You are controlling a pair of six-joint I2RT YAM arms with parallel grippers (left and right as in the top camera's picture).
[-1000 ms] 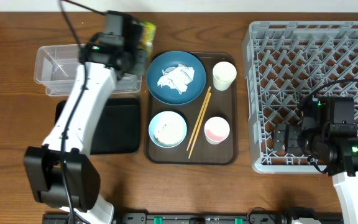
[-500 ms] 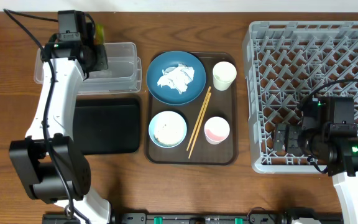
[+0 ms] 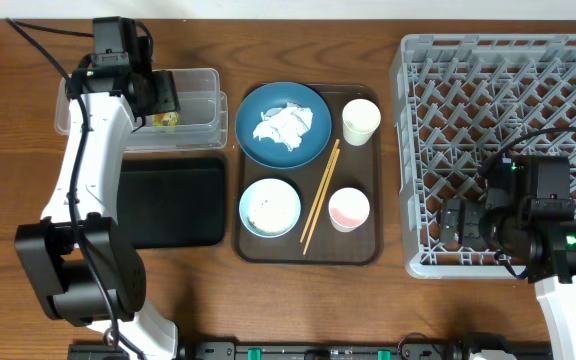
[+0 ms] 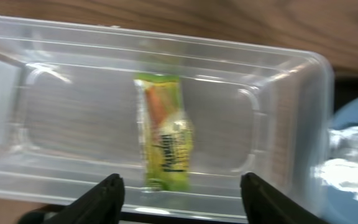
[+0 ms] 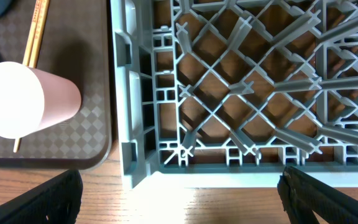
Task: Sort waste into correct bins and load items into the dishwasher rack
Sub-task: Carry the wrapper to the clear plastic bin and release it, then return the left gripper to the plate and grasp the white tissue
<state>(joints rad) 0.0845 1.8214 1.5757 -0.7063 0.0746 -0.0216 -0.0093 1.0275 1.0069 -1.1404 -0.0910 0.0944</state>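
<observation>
**Snack wrapper (image 4: 165, 132) drops from the fingers into the clear tub (image 3: 193, 75)**

Half a second ago the yellow-green wrapper sat up at the left gripper (image 4: 180, 183), at the tub's far rim. It now lies flat on the tub floor, lengthwise toward the camera in the wrist view. That gripper hangs above it with its fingers spread wide and nothing between them.

On the overhead view the tub is at 10 o'clock, and the black tray (image 3: 173, 205) lies just beside it at 8 o'clock. The brown serving tray (image 3: 368, 250) at the centre carries several things:
- a dark-blue plate (image 3: 258, 105) with crumpled tissue (image 3: 283, 125)
- a light-blue bowl (image 3: 243, 205)
- a white cup (image 3: 361, 120)
- a pinkish cup (image 3: 349, 208)
- chopsticks (image 3: 320, 195)

The right gripper (image 5: 179, 177) is over the near left edge of the dishwasher rack (image 3: 498, 80) at 3 o'clock. It is wide open and empty.
</observation>
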